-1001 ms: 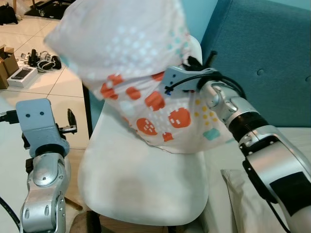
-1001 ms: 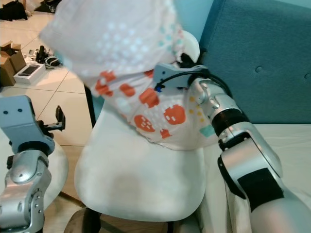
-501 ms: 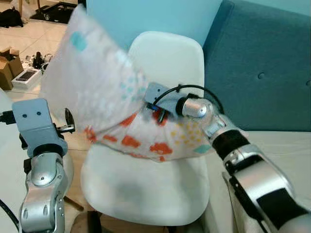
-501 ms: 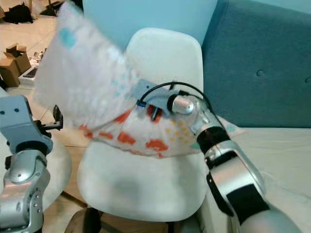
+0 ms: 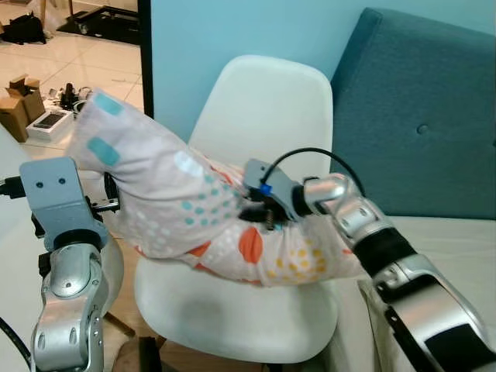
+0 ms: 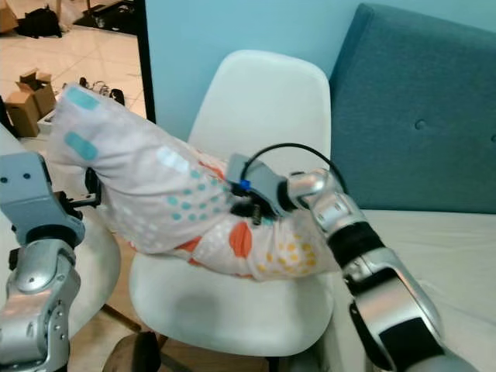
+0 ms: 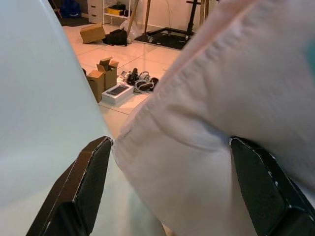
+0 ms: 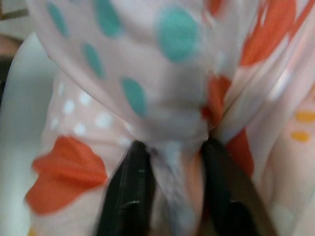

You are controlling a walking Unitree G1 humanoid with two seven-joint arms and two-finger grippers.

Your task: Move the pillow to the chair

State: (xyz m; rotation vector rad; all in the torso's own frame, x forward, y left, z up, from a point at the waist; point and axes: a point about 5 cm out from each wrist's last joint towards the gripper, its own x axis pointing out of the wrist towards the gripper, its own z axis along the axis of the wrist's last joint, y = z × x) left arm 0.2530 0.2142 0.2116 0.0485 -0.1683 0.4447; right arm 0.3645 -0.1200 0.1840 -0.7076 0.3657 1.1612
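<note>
- My right gripper [image 5: 260,211] is pinched tight on a fold of the pillow [image 5: 186,209]; in the right wrist view my two black fingers [image 8: 129,189] squeeze a bunched ridge of the fabric between them.
- The pillow is pale pink with teal dots and patches, white dots, orange blobs and small yellow dots. It lies across the front of the white chair [image 5: 267,108], over the seat, with its far end sticking out past the chair's edge on my left side.
- I cannot tell whether the pillow's underside is touching the seat or hanging just above it (my grip is at about its middle, on top).
- My left gripper [image 7: 172,191] is spread wide apart and grasps nothing; in the left wrist view the pillow's overhanging end bulges between its two fingers, close against one of them.
- My left arm [image 5: 66,279] reaches forward about level just beside the chair, right by that overhanging end.
- Behind the chair is a light blue wall [image 5: 232,31]; to its right stands a teal sofa back [image 5: 418,116] with a button tuft, and a pale cushion surface [image 5: 457,240] lies below it.
- Farther off on my left, on a tiled floor [image 5: 85,58], sit cardboard boxes [image 5: 17,115], a flat white box [image 5: 48,122] and some dark clutter.
- A rounded white surface [image 7: 39,108] is close beside my left gripper.
</note>
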